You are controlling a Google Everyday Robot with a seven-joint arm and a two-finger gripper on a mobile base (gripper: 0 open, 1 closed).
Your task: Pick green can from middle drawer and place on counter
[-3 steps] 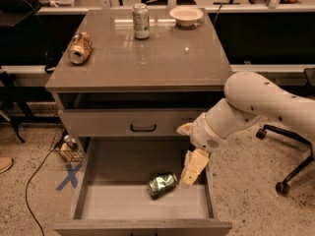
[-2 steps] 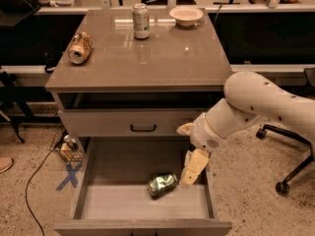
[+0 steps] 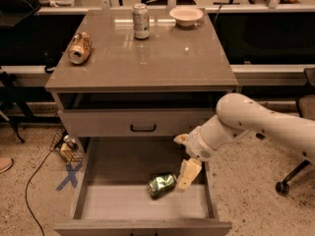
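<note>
Camera view: the gripper (image 3: pixel 180 162) hangs inside the pulled-out middle drawer (image 3: pixel 118 203), its two fingers spread apart and holding nothing, one finger (image 3: pixel 189 174) pointing down. Just to its lower left, almost touching that finger, the green can (image 3: pixel 162 184) lies on its side on the drawer floor, so the pose looks meant to straddle it. Well above the gripper is the counter (image 3: pixel 167 65), where the can belongs. A tan can (image 3: pixel 79 48), a taller can (image 3: pixel 141 20) and a bowl (image 3: pixel 186 15) sit toward its far side.
</note>
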